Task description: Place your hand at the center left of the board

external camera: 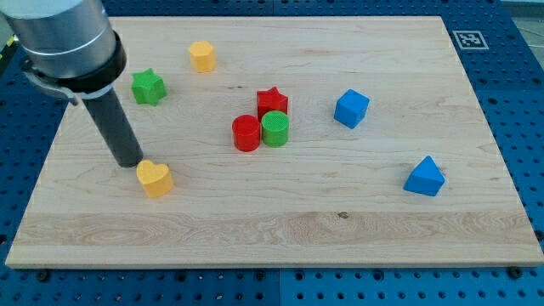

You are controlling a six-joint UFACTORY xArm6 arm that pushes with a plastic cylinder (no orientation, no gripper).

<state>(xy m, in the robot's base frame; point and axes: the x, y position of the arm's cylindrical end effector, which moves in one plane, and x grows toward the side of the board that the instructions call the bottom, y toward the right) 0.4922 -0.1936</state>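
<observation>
My tip [130, 162] rests on the wooden board [280, 221] at the view's left, about mid-height. A yellow heart-shaped block [155, 178] lies just right of and below the tip, almost touching it. A green star block [148, 87] sits above the tip, toward the view's top left. The rod rises from the tip up to the grey arm housing [66, 38] in the top left corner.
A yellow hexagon block [202, 56] is near the top. A red star [272, 102], a red cylinder [246, 133] and a green cylinder [274, 129] cluster at the centre. A blue cube [351, 109] and a blue triangular block [424, 177] lie on the right.
</observation>
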